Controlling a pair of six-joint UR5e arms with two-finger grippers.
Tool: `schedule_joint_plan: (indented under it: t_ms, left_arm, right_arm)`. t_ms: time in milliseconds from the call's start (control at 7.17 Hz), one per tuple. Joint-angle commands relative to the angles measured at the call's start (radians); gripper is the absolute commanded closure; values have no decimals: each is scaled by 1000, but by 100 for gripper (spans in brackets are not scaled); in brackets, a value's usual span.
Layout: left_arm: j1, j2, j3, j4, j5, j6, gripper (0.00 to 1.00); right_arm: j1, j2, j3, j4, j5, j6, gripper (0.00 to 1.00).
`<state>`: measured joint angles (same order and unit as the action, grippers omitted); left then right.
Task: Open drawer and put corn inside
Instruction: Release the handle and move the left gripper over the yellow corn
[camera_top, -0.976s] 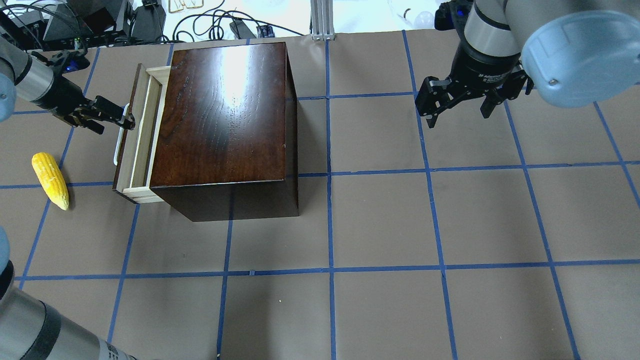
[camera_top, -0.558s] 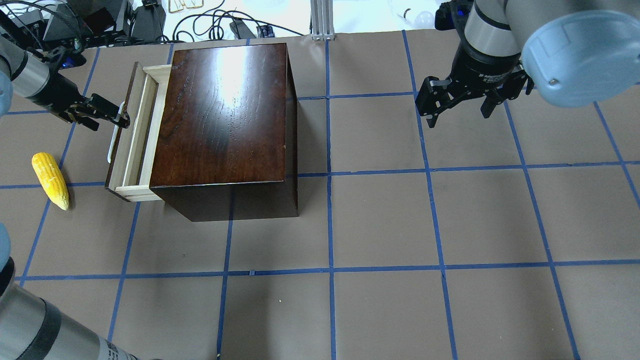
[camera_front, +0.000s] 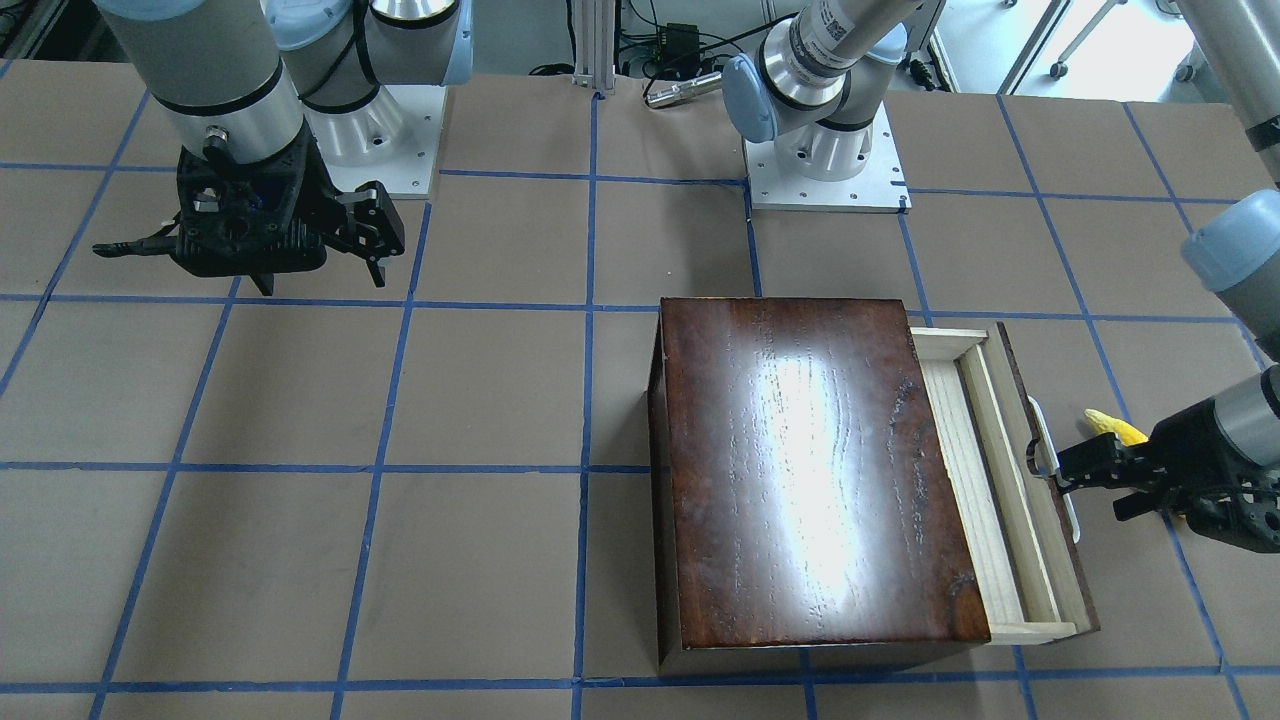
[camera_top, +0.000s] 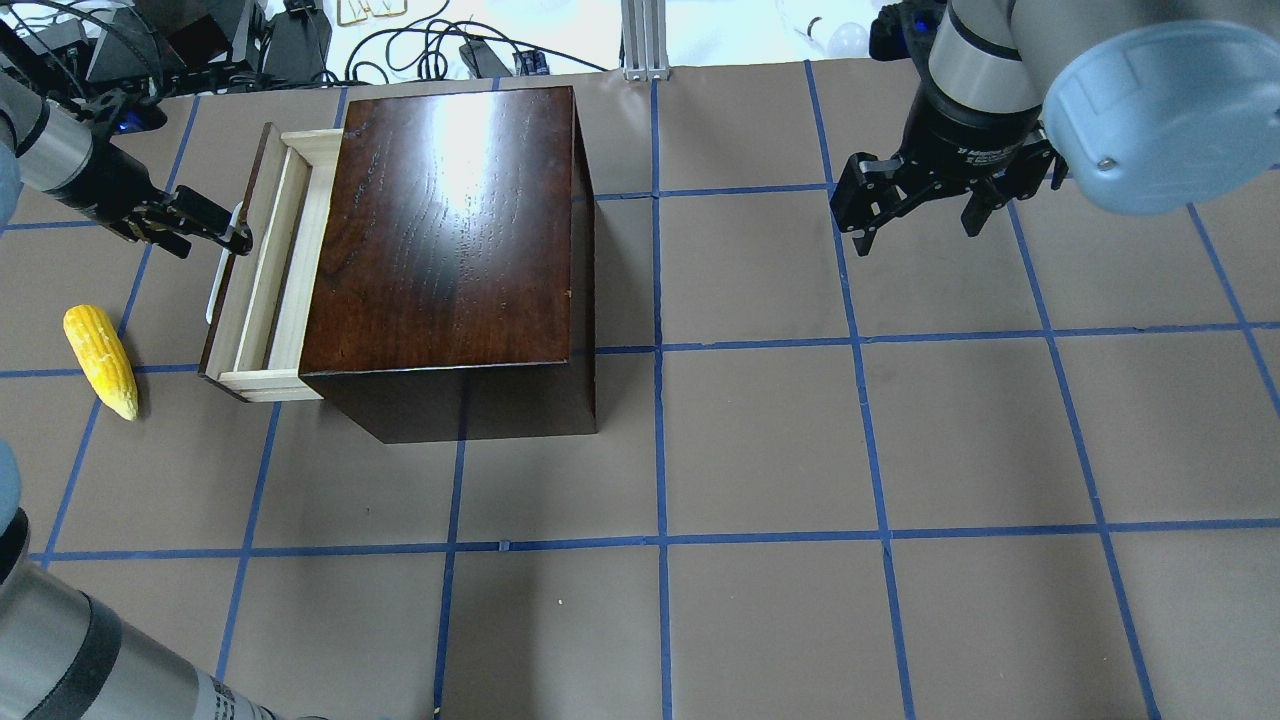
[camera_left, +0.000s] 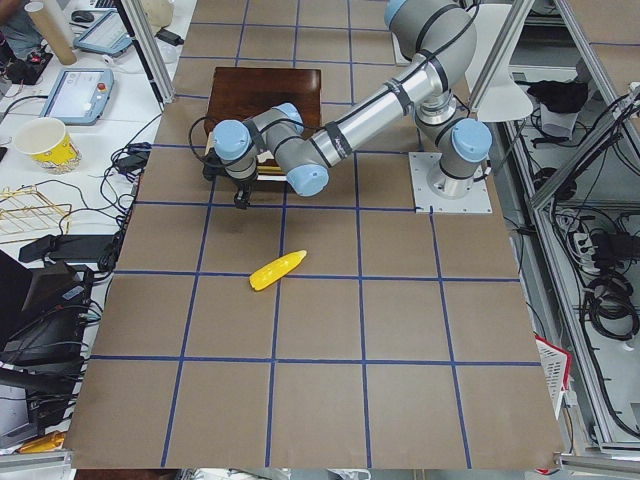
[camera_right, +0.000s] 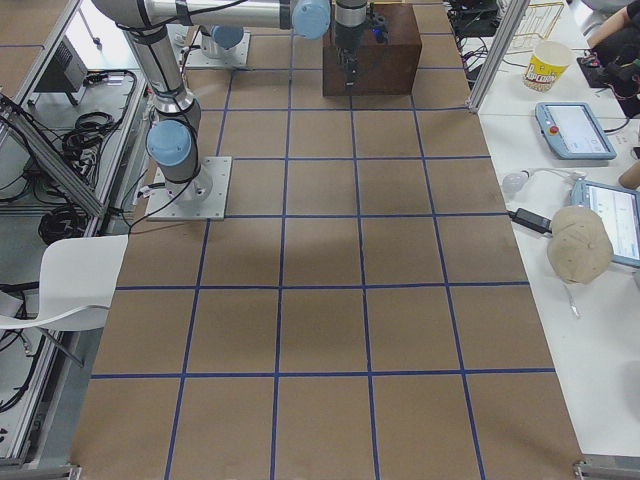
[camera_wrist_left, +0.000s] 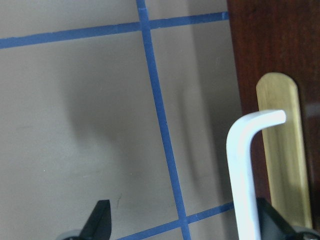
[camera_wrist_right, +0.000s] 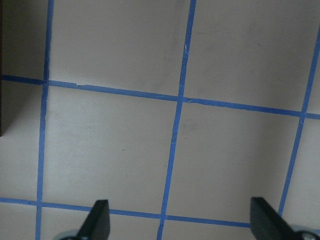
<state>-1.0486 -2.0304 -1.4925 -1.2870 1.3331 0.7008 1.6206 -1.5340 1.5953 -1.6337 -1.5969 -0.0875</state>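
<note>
The drawer (camera_top: 262, 270) stood part way out of the dark box (camera_top: 450, 230), the left gripper (camera_top: 237, 237) wide apart around its white handle (camera_top: 213, 300) and the right gripper (camera_top: 920, 228) apart too, so next it likely needed the corn (camera_top: 100, 360) lying on the bench (camera_top: 800, 450) nearby.

We see a table (camera_top: 760, 440) covered in brown paper, gridded with blue tape (camera_top: 661, 450). In the overhead view an aluminium post (camera_top: 645, 40) stands at twelve o'clock, black cables (camera_top: 420, 45) at eleven. From the right-end camera, a white chair (camera_right: 75, 275) sits at nine o'clock, a yellow paper cup (camera_right: 546, 66) at two, a beige cap (camera_right: 580, 240) at three.
</note>
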Motion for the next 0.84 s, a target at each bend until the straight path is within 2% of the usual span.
schedule_joint_plan:
  t_ms: [0, 697]
  left_arm:
    - [25, -1, 2, -2, 0, 0, 0]
    - [27, 45, 3, -18, 7, -33, 0]
  right_arm:
    - [1, 0, 0, 0, 0, 0, 0]
    - [1, 0, 0, 0, 0, 0, 0]
